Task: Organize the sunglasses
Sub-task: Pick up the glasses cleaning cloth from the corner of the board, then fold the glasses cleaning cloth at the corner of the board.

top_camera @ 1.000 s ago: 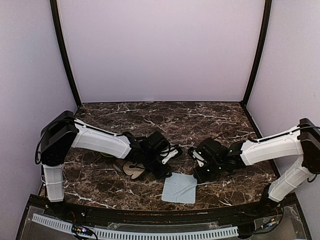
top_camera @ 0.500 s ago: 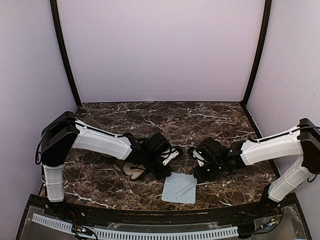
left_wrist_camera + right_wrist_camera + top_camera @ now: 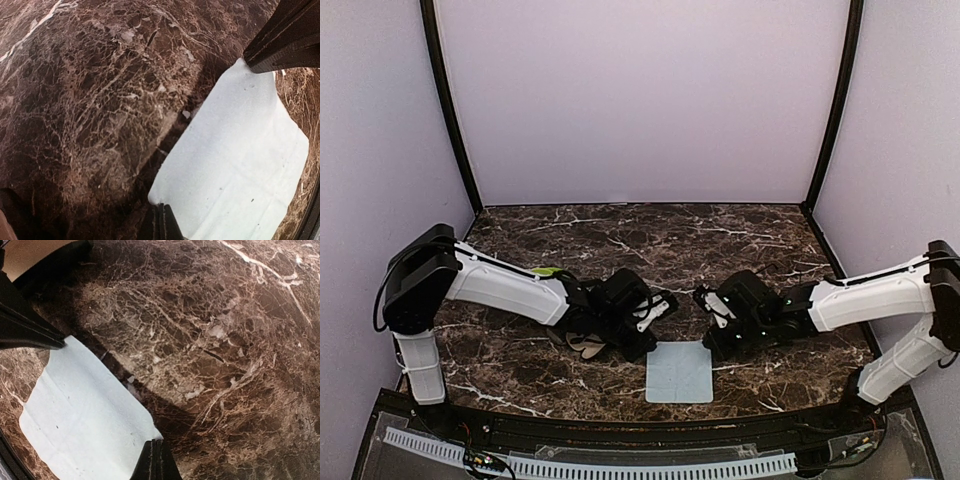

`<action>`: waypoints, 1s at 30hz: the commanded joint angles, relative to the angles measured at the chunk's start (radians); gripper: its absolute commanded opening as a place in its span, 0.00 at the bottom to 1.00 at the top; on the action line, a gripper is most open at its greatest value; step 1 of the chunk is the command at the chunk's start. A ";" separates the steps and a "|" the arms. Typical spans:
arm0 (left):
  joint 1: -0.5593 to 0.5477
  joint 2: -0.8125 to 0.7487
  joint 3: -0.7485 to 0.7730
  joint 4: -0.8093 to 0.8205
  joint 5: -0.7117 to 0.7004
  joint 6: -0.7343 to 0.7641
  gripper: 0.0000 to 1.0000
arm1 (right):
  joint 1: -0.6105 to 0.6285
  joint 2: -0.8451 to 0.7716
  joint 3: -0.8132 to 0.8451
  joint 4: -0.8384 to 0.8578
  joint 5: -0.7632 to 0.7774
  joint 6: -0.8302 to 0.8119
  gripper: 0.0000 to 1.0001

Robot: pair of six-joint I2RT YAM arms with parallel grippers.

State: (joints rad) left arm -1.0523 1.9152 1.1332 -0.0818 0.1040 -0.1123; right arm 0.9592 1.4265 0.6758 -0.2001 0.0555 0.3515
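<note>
Left jaws pinching the far-left corner of the cloth [image 3: 680, 372], right jaws pinching its far-right corner. Cloth spread on surface [image 3: 620, 235], at the front edge, midway across.

We see a desk [image 3: 620, 225] of dark brown marble-like stone, veined white and smooth, with a faint sheen. Towards its 6 o'clock edge lies a pale blue cloth [image 3: 680, 372], matt, soft, lightly creased and finely flecked. The left arm [image 3: 505, 288] and right arm [image 3: 870, 300] wear smooth white plastic shells. The left pincer [image 3: 161, 222] and right pincer [image 3: 156, 460] look matt black.
</note>
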 commanded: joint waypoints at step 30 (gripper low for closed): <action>-0.119 -0.180 -0.171 0.081 -0.063 -0.047 0.00 | 0.134 -0.149 -0.172 0.077 0.001 0.116 0.00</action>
State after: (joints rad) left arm -1.1465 1.7847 0.9756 0.0441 0.0731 -0.1436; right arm 1.0615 1.3037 0.5175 -0.1177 0.0196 0.4187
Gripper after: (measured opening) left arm 0.014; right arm 0.005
